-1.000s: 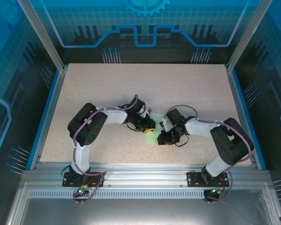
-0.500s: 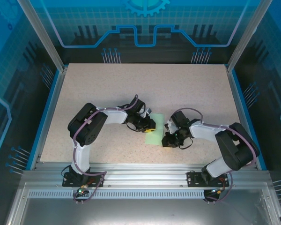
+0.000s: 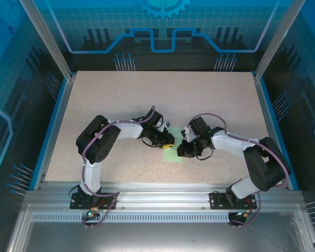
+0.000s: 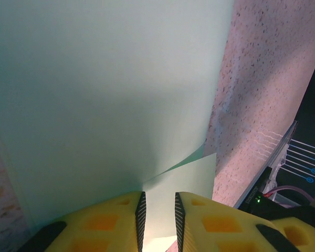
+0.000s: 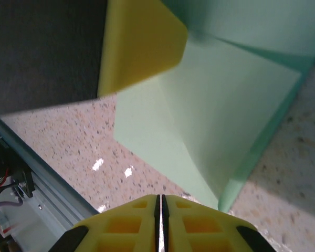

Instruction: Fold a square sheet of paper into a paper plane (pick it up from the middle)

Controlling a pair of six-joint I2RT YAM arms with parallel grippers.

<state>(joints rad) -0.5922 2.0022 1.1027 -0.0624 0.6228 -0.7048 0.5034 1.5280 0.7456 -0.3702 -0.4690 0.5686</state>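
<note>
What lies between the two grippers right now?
The square sheet of paper, partly folded, lies on the table between the left gripper and the right gripper in the top view; the right wrist view shows it too.

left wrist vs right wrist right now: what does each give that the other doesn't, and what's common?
Left wrist: left tool, jaws slightly apart, with the paper standing up as a big flap ahead and a flat layer beneath. Right wrist: right tool nearly shut near the paper's corner, a crease across the sheet, and a yellow finger of the left tool over its far edge. Both: mint paper, speckled table.
</note>
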